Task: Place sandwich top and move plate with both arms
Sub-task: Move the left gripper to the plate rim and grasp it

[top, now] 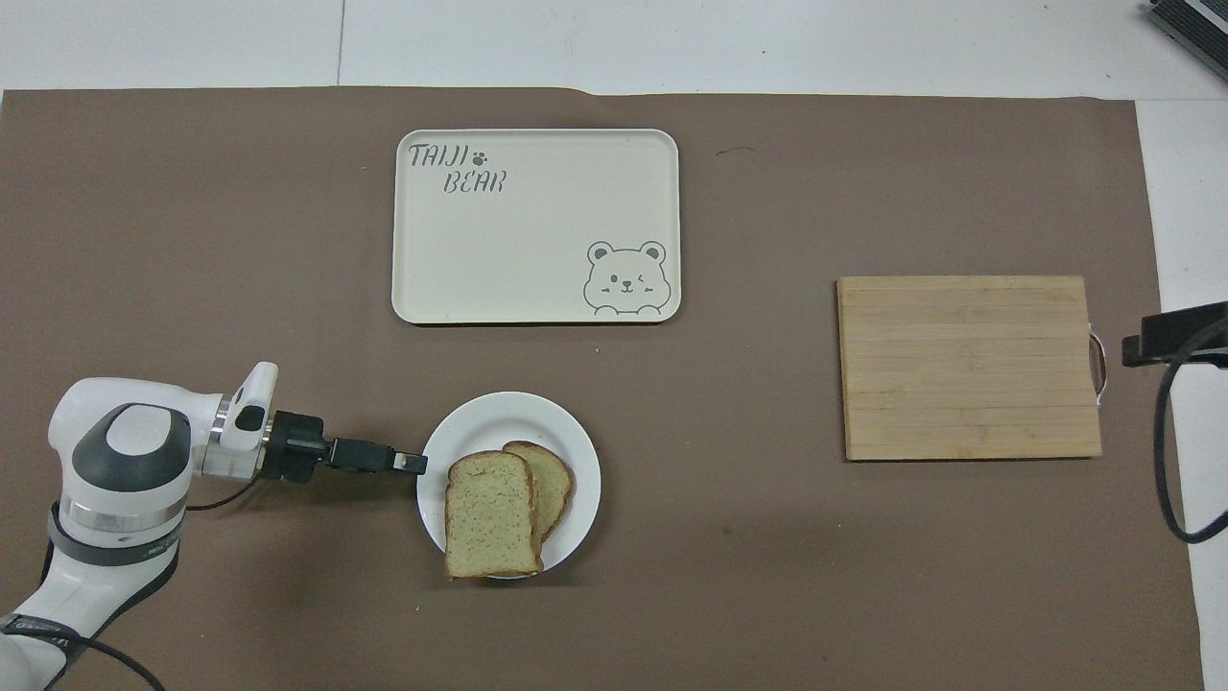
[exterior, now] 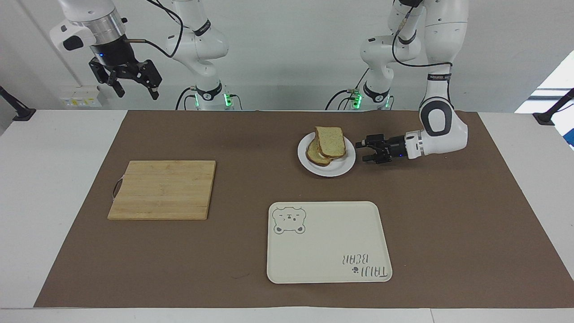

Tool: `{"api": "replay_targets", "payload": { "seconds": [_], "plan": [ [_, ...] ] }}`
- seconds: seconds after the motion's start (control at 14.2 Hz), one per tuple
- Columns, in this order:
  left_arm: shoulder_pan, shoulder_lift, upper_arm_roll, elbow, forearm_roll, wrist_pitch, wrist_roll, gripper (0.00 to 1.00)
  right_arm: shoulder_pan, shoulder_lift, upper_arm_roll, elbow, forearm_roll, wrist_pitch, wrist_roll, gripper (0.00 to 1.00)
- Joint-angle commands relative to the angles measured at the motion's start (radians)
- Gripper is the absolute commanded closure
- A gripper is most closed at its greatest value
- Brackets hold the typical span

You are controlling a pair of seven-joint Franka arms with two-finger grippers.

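Low beside the plate, the left gripper is lying nearly level over the brown mat, its fingers standing apart and pointing at the rim at the plate's three o'clock in the facing view. From that view the tips are sitting just beside the rim, holding nothing; whether they are touching it I cannot tell.

High up near the right arm's end of the table, the right gripper is hanging with its fingers apart too, empty and waiting.

On the plate, the sandwich top is resting aslant on a second slice, its edge overhanging the rim at twelve o'clock, toward the robots. Farther from the robots sits the cream bear-print tray; toward the right arm's end lies a wooden cutting board.

The plate looks stiff, smooth and light — likely slippery, so I would judge a pinch across its thin rim at three o'clock the sound hold, with a matching pinch at nine. The bread seems soft and loosely stacked — a tilt could slide it off.
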Motion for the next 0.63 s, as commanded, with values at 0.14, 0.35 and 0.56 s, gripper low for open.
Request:
{"api": "replay_targets", "payload": {
  "seconds": [0.14,0.35,0.56],
  "plan": [
    [-0.023,-0.01,0.01,-0.046,-0.052,0.027,0.049,0.0,-0.033,0.005,0.035,0.0,-0.018,-0.006,-0.032,0.0],
    [-0.023,-0.008,0.01,-0.058,-0.058,0.027,0.068,0.02,-0.024,-0.004,0.035,-0.008,-0.018,-0.011,-0.03,0.0],
    [-0.036,-0.011,0.008,-0.067,-0.064,0.027,0.079,0.21,-0.022,-0.006,0.035,-0.014,-0.018,-0.006,-0.03,0.0]
  ]
}}
